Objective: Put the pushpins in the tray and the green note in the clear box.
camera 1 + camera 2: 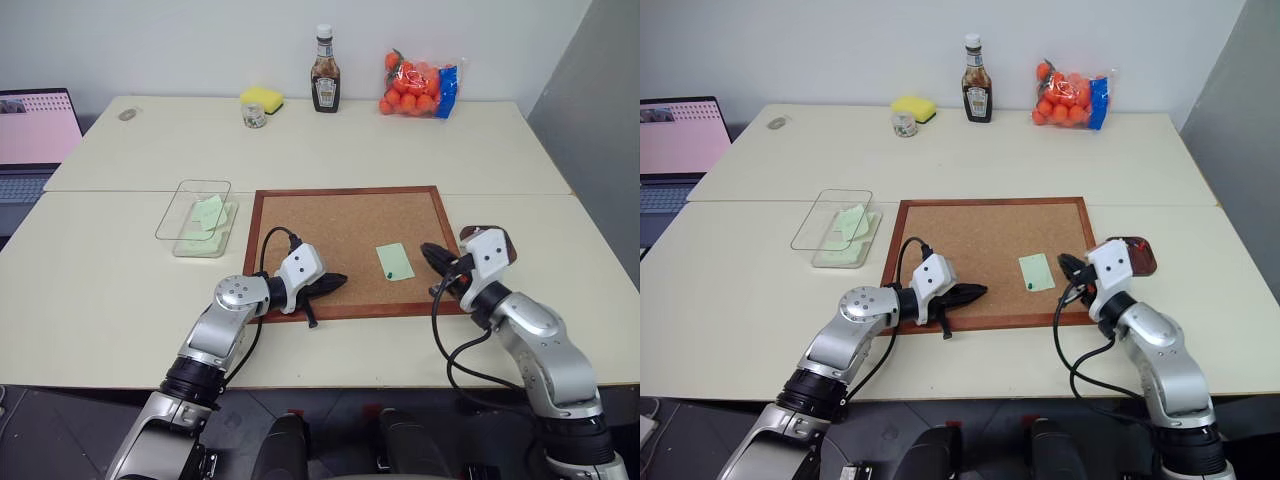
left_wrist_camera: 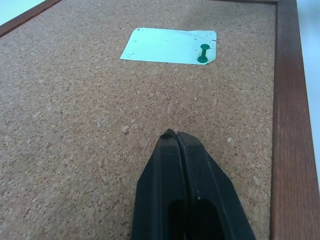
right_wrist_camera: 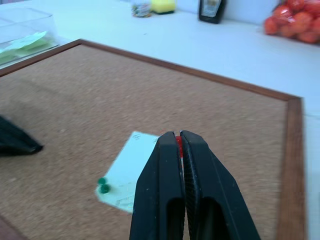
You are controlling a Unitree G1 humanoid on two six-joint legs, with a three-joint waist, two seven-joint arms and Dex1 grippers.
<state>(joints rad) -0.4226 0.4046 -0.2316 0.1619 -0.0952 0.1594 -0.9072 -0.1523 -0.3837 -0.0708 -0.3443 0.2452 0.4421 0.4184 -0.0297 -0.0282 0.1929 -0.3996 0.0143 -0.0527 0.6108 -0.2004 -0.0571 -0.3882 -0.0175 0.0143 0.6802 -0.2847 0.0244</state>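
1. Right gripper point(image 3: 179, 141) pinched shut on what looked like a red pushpin point(image 3: 178, 145).
2. Left gripper point(image 2: 176, 135) shut, empty.
3. Green note point(image 1: 395, 261) pinned on corkboard point(image 1: 340, 225); tray point(image 1: 1137, 254) at three o'clock.
4. Needed a level carry, release low.

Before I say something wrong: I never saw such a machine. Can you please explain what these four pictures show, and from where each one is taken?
It is a humanoid robot with two arms, each ending in a gripper of two black fingers. Two pictures come from cameras in its head, looking down over a pale table. The other two come from cameras on the wrists, looking along the fingers.

On the table lies a wood-framed corkboard. A green note is fixed to it by a green pushpin. The clear box beside the board already holds green notes. At the back stand a sauce bottle, a yellow sponge, a small jar and a bag of oranges.

The left gripper is shut and empty. The right gripper is shut on something small and red, probably a red pushpin.
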